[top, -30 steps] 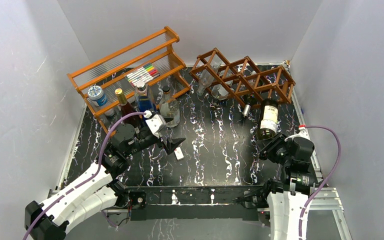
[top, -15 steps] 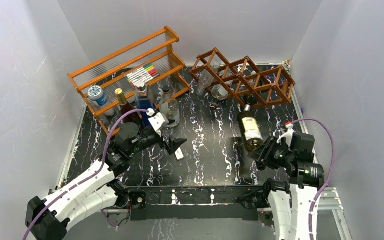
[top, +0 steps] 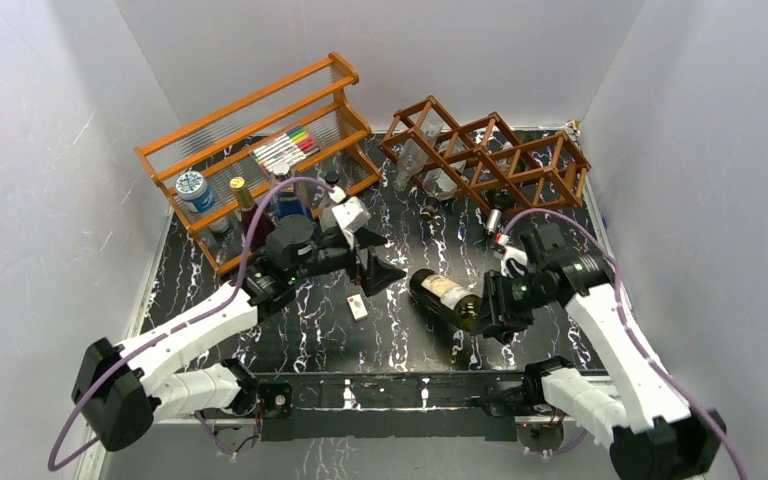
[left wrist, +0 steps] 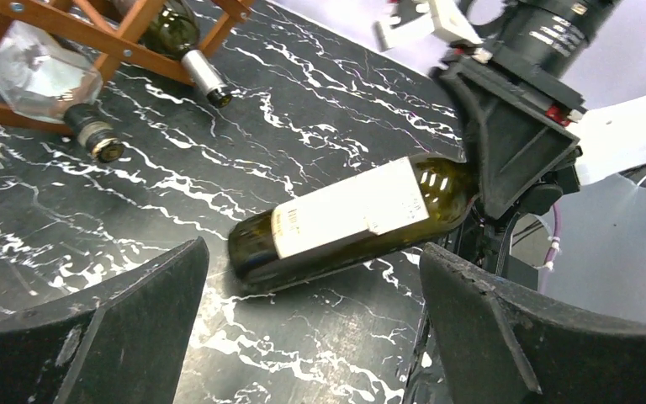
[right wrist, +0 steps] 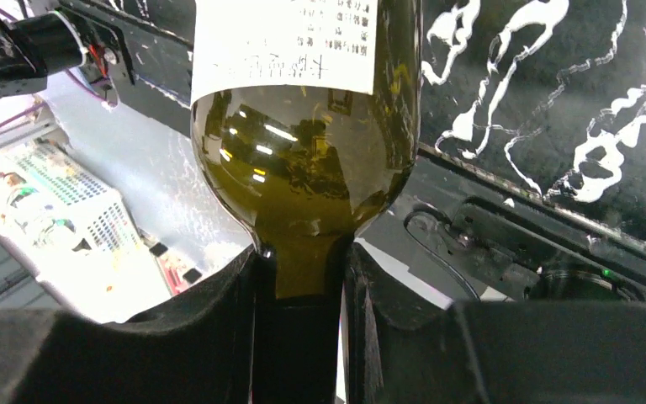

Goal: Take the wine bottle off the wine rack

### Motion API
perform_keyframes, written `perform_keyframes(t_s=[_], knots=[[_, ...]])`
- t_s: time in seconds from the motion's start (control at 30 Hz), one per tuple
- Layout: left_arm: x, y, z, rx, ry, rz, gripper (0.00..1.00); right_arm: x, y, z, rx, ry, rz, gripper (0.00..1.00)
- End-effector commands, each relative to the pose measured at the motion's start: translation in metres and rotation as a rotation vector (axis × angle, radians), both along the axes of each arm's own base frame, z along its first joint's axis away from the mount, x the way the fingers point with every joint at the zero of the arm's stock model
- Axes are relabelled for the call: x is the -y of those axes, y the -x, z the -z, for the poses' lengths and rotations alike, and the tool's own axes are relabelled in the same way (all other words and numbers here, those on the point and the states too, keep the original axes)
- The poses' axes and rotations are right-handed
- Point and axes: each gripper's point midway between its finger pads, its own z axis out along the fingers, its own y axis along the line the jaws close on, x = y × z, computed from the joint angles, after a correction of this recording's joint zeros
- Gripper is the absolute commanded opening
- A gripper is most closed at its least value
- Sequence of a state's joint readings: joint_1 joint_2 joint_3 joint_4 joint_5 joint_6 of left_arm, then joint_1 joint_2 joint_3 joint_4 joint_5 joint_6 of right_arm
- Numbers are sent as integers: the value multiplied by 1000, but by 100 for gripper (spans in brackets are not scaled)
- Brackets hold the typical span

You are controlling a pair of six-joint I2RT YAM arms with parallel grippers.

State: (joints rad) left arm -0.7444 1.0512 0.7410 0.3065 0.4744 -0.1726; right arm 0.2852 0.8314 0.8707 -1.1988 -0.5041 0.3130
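Wine bottle (top: pixel 447 297) is lying almost flat over the black marbled worktop (top: pixel 400 338), base pointing left, neck pointing right, white label facing up. Can't tell whether the glass is resting on the worktop or hanging just above it. Right fingers (right wrist: pixel 219 337) are clamping the bottle's neck just past the shoulder, one on each side, w/ dark green glass filling the gap btwn them. Left fingers (left wrist: pixel 126 320) are standing wide apart w/ nothing btwn them, just left of the bottle's base and not touching it. In the left wrist cam the bottle is showing beyond the gap. Small white piece (top: pixel 357 306) is lying on the worktop left of the bottle's base, near the left fingers. Wine rack (top: pixel 485 155) is standing behind the bottle, well apart from it, w/ the bottle fully out of its cells. Dark bottle (left wrist: pixel 177 34) is sitting in one of the rack's low cells, straight behind the wine bottle, silver-capped neck sticking out toward it. Clear bottle (left wrist: pixel 42 76) is lying in a cell behind-left of the wine bottle. Orange shelf (top: pixel 260 150) is standing farther left behind the bottle, carrying coloured markers (top: pixel 285 148) on its middle tier, plus a blue-lidded jar (top: pixel 192 188) and a few small bottles (top: pixel 245 200) lower down.
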Motion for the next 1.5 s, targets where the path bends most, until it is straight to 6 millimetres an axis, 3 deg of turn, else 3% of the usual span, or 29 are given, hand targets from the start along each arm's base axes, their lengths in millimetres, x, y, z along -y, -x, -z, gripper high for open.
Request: perform_keyframes(t_s=[0.0, 0.2, 0.47, 0.63, 0.87, 1.1, 1.3, 1.4, 1.47], knots=[[26, 5, -13, 63, -16, 34, 95, -25, -36, -32, 126, -80, -103, 0], [63, 25, 3, 243, -193, 139, 98, -46, -52, -40, 94, -83, -191, 0], [74, 25, 24, 510, -355, 249, 98, -72, -54, -52, 89, -85, -271, 0], [84, 28, 41, 559, -410, 347, 98, -78, -48, -55, 86, -98, -295, 0], [105, 30, 59, 586, -451, 460, 98, -87, -56, -57, 137, -152, -273, 0], [105, 23, 85, 581, -547, 477, 98, -89, -59, -57, 155, -164, -270, 0], [97, 14, 92, 611, -605, 440, 84, -89, -58, -55, 152, -163, -281, 3], [93, 8, 93, 631, -638, 407, 65, -89, -57, -57, 163, -168, -287, 8], [91, 4, 91, 643, -653, 377, 54, -88, -57, -58, 174, -164, -285, 16]])
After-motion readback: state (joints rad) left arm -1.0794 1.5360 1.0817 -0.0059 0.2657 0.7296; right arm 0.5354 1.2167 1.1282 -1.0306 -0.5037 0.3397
